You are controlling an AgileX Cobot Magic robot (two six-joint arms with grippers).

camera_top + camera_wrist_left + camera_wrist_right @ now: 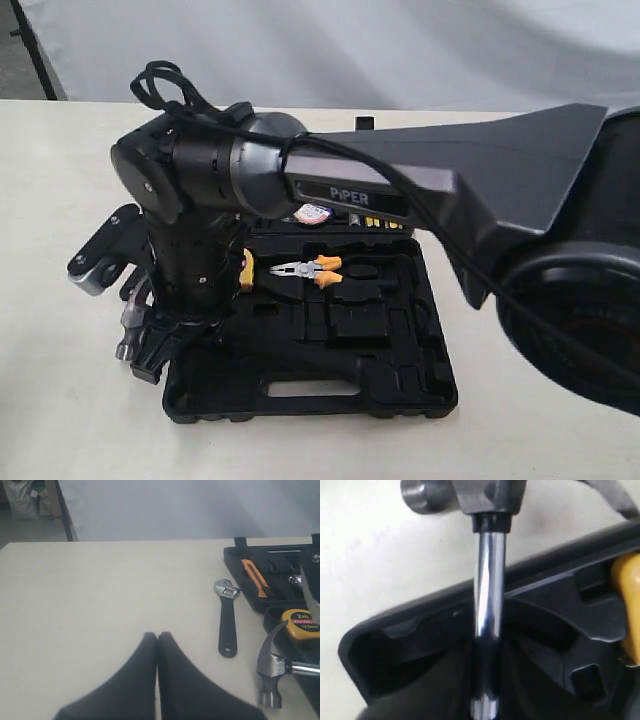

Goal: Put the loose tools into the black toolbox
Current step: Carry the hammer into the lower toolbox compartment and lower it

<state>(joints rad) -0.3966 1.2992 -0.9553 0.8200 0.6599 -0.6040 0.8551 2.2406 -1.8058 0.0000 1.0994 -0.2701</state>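
Fingers of the left end effector [157,640] are pressed together at the bottom middle of the left wrist frame, over the pale bench [100,590]. A little further, at the lower right of that frame, is the steel head of the hammer [270,672], with its claw pointing up. In the right wrist view the shiny hammer shaft crosses the rim of the toolbox [400,395]. The head is outside the toolbox over the bench. The right end effector [485,695] is blurred and dark there, and its fingers lie close on both sides of the shaft and pinch it. Beyond the hammer head the wrench [227,625] lies flat on the bench, just beside the toolbox but apart from it, silver jaw at the far end. The toolbox lies open. A yellow tape measure [301,625] sits in its near left part, and pliers [312,270] with orange handles lie in the middle of the exterior frame. An orange and black tool [255,577] is further back. The right arm [380,190] reaches across the toolbox from the right of the exterior frame.
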